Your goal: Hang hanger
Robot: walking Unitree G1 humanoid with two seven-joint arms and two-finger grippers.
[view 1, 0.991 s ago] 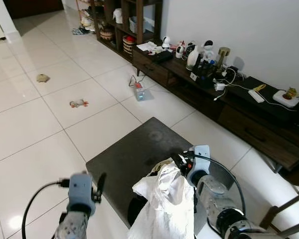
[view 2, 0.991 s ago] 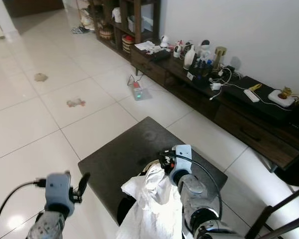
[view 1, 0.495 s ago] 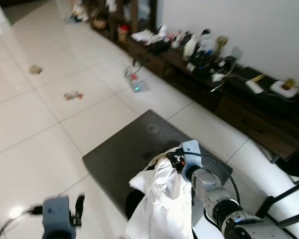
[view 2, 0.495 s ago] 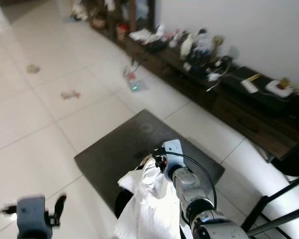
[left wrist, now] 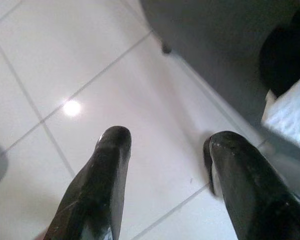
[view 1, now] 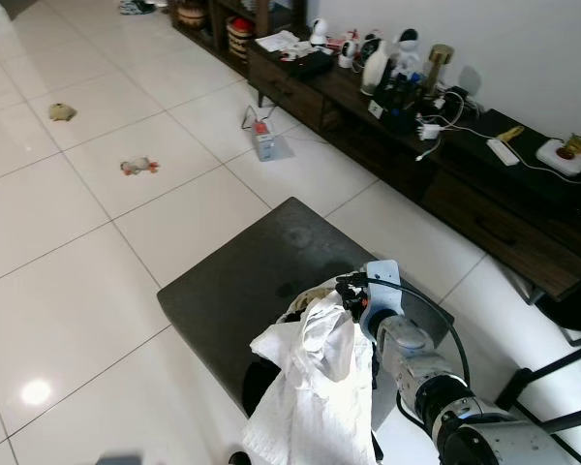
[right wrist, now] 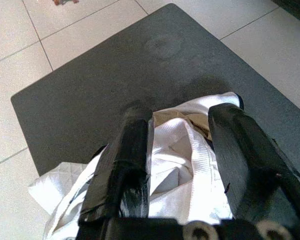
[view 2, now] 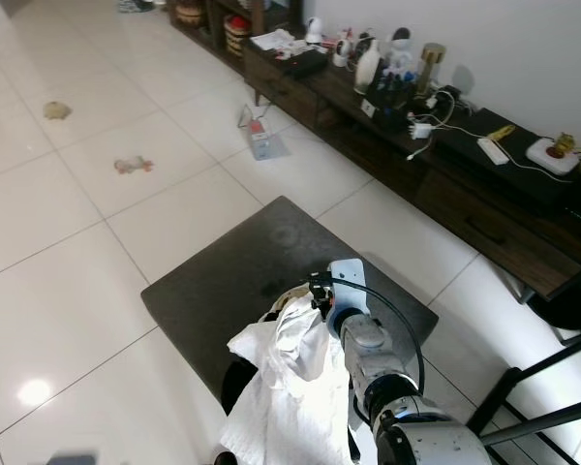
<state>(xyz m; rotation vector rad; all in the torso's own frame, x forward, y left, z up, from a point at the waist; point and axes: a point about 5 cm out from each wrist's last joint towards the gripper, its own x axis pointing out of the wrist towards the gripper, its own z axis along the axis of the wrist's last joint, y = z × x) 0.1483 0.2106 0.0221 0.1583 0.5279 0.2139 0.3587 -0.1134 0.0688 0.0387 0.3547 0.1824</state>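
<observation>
Lowered from sight since before, left tool [left wrist: 165, 175] hangs parted; right tool [right wrist: 185, 145] at 6 o'clock stands open around white garment [view 1: 315, 387].

Open tiled floor [view 1: 68, 262] left and far; dark mat [view 1: 261, 281] ahead; low cabinet [view 1: 445, 165] blocks far right.

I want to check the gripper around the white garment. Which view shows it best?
The right wrist view: the right gripper has its fingers either side of the white garment at its collar. Both eye views show it draped below the gripper; the left wrist view catches just a white corner.
</observation>
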